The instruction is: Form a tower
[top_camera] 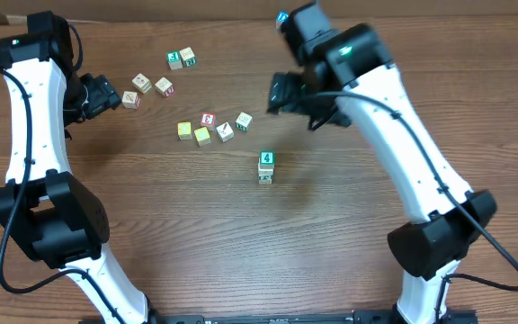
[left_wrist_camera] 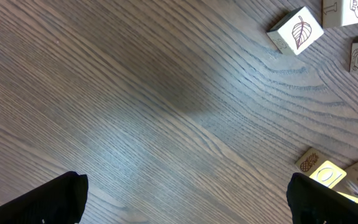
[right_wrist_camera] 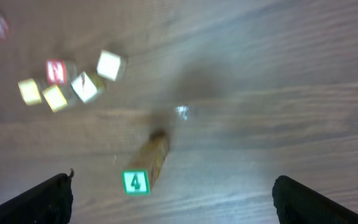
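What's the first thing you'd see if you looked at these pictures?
Probably the little tower of cubes, standing alone near the middle of the wooden table with a green 4 on top. Next come the loose cubes scattered beyond it, and two big white-and-black robot arms, the left arm and the right arm, reaching in from either side.

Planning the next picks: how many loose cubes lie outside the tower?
11: a pair far back, a trio left of it, and a cluster of five just back-left of the tower. The last one, farthest back, is partly hidden overhead by the right arm.
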Available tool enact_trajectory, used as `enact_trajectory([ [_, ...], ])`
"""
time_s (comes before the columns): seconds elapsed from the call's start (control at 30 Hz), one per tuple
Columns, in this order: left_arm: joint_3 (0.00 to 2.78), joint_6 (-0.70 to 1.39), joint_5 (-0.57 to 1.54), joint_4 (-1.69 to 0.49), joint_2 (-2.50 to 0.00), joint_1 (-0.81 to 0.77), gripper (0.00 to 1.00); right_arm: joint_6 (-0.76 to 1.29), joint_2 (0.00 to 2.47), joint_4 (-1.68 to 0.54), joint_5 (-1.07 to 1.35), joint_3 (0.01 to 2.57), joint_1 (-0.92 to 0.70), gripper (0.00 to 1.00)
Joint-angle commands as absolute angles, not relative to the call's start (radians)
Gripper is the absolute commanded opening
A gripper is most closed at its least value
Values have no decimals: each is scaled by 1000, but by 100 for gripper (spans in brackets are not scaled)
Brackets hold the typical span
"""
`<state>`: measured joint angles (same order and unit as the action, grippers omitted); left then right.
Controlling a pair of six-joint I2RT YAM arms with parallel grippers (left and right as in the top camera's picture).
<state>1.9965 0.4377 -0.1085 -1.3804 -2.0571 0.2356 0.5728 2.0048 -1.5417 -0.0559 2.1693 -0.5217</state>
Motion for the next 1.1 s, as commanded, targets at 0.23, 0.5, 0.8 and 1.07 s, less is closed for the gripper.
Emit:
enact_trajectory([
  [0.23,2009,433,-107,-1379,-2042,229,100,583,2010,-1316,-42,1851,-650,100],
  [0.5,2009,433,-107,-1379,-2042,229,100,574,2011,-1131,-42,1641,-664,99],
  [0.8,2009,433,-107,-1379,-2042,229,100,514,2011,-1018,-51,1565,-675,86],
  [1.07,2009,434,-107,-1379,-2042,229,99,516,2011,-1023,-49,1571,-675,85],
])
